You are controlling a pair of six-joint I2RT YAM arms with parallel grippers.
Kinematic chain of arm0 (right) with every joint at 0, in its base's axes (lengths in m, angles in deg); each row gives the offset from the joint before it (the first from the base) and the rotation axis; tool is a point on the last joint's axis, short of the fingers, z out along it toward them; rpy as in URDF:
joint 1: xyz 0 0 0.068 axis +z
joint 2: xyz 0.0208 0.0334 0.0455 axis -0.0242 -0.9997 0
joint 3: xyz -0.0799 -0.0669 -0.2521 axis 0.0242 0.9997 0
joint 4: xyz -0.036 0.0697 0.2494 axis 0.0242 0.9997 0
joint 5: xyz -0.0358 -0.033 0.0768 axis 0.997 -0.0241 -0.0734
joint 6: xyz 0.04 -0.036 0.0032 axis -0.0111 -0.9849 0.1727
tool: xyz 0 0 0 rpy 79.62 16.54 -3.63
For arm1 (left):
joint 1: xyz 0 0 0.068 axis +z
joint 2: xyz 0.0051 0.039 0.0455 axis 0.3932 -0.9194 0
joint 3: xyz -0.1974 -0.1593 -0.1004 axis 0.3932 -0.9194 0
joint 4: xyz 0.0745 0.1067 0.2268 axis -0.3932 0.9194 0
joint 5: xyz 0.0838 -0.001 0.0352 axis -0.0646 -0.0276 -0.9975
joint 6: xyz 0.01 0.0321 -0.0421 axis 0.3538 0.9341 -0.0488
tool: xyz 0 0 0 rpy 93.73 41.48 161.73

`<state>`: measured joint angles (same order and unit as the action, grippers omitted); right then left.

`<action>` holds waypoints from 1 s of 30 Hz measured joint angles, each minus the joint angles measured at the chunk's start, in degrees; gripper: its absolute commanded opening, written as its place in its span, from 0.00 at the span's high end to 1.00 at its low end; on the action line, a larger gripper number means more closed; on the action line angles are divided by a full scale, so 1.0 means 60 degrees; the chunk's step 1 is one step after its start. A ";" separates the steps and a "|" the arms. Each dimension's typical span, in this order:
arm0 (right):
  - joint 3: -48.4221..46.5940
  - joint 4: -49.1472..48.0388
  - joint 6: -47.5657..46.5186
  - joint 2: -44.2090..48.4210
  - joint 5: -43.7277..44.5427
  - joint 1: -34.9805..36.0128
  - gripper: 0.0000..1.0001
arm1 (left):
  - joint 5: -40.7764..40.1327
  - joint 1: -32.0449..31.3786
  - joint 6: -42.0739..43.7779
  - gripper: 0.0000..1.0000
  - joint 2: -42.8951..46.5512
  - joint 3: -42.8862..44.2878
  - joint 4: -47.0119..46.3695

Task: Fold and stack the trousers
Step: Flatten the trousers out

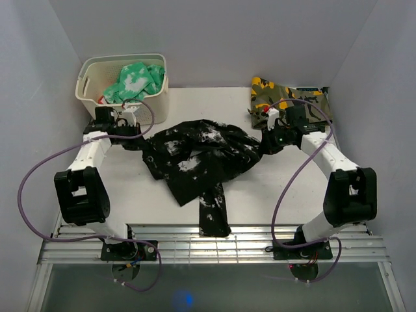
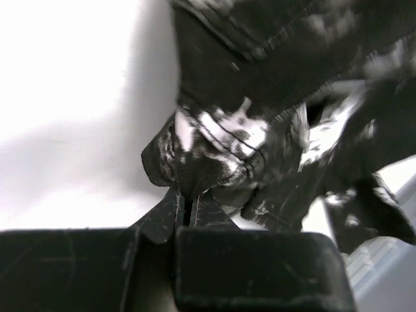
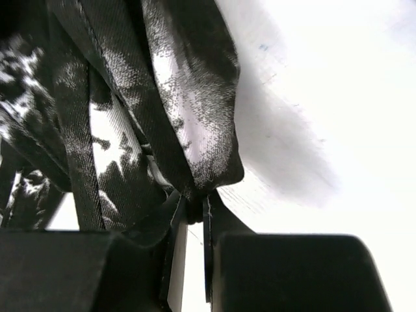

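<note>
The black trousers with white speckles [image 1: 198, 159] lie crumpled across the middle of the table, one leg trailing toward the near edge. My left gripper [image 1: 138, 141] is shut on the trousers' left edge; in the left wrist view the cloth [image 2: 221, 149] bunches right at the closed gripper [image 2: 188, 203]. My right gripper [image 1: 265, 147] is shut on the trousers' right edge; in the right wrist view a fold of cloth [image 3: 162, 117] hangs from the pinched gripper [image 3: 194, 209], a little above the white table.
A cream basket [image 1: 91, 97] holding a green-and-white garment [image 1: 136, 79] stands at the back left. A folded olive, yellow and black camouflage garment [image 1: 305, 101] lies at the back right, behind my right arm. A slatted grille [image 1: 208, 244] runs along the table's near edge.
</note>
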<state>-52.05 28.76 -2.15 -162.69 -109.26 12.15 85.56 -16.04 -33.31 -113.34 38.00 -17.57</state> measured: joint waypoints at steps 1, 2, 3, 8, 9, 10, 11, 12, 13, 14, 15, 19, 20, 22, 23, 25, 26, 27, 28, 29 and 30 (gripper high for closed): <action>-0.0127 0.0157 -0.0197 0.0266 0.0022 -0.0117 0.92 | -0.0229 0.0164 0.0372 1.00 0.0095 0.0499 0.0361; -0.0211 0.0277 -0.0393 0.0532 0.0040 -0.0164 0.92 | -0.0382 0.0273 0.0612 1.00 0.0171 0.0892 0.0597; -0.0299 0.0441 -0.0583 0.0794 0.0058 -0.0164 0.92 | -0.0554 0.0364 0.0918 1.00 0.0280 0.1290 0.0863; -0.0703 0.1351 -0.1800 0.1858 0.0408 -0.0182 0.92 | -0.1574 0.0492 0.2721 1.00 0.1486 0.3067 0.2160; -0.0732 0.1399 -0.1887 0.1912 0.0437 -0.0219 0.92 | -0.1701 0.0448 0.3034 1.00 0.1770 0.3428 0.2350; -0.0801 0.1479 -0.2062 0.2000 0.0477 -0.0339 0.92 | -0.1756 0.0404 0.3202 1.00 0.1989 0.3657 0.2382; -0.1020 0.1621 -0.2382 0.2073 0.0474 -0.0576 0.92 | -0.1810 0.0353 0.3330 1.00 0.2175 0.3814 0.2368; -0.1228 0.1654 -0.2565 0.2095 0.0459 -0.0776 0.92 | -0.1818 0.0280 0.3417 1.00 0.2371 0.3934 0.2313; -0.1512 0.1694 -0.2761 0.2091 0.0441 -0.0969 0.92 | -0.1810 0.0204 0.3453 1.00 0.2499 0.4003 0.2259; -0.1949 0.1759 -0.3005 0.2025 0.0361 -0.1217 0.92 | -0.1789 0.0109 0.3439 1.00 0.2583 0.4051 0.2160; -0.2510 0.1963 -0.3180 0.1887 0.0284 -0.1428 0.92 | -0.1719 0.0055 0.3391 1.00 0.2583 0.4131 0.2058; -0.5169 0.2280 -0.3650 0.0962 0.0044 -0.1978 0.92 | -0.1421 -0.0069 0.2659 1.00 0.1865 0.4692 0.1548; -0.5756 0.2317 -0.3712 0.0714 -0.0022 -0.2036 0.92 | -0.1344 -0.0087 0.2371 1.00 0.1614 0.4805 0.1235; -0.6623 0.2452 -0.3891 0.0361 -0.0117 -0.2124 0.92 | -0.1184 -0.0127 0.2047 1.00 0.1377 0.4863 0.0805; -0.6849 0.2557 -0.3985 0.0284 -0.0149 -0.2164 0.92 | -0.1107 -0.0142 0.1960 1.00 0.1341 0.4863 0.0688; -0.6787 0.2820 -0.4364 0.0386 -0.0273 -0.2259 0.92 | -0.0882 -0.0146 0.2058 1.00 0.1428 0.4721 0.0484; -0.6408 0.2958 -0.4623 0.0608 -0.0357 -0.2324 0.92 | -0.0780 -0.0146 0.2204 1.00 0.1690 0.4309 0.0186; -0.6040 0.3071 -0.4779 0.0809 -0.0393 -0.2364 0.92 | -0.0721 -0.0142 0.2412 1.00 0.2058 0.3807 0.0091; -0.5246 0.2987 -0.5147 0.1202 -0.0430 -0.2419 0.92 | -0.0667 -0.0142 0.2703 1.00 0.2473 0.3213 0.0087; -0.4320 0.3107 -0.5482 0.1668 -0.0423 -0.2477 0.92 | -0.0608 -0.0138 0.2987 1.00 0.2914 0.2565 0.0029; -0.3395 0.3268 -0.5887 0.2120 -0.0423 -0.2528 0.92 | -0.0568 -0.0131 0.3322 1.00 0.3442 0.1840 0.0138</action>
<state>-72.42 48.36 -37.47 -149.97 -111.80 -3.02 82.15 -16.83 -13.38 -92.69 49.04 -16.74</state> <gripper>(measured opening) 0.143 0.066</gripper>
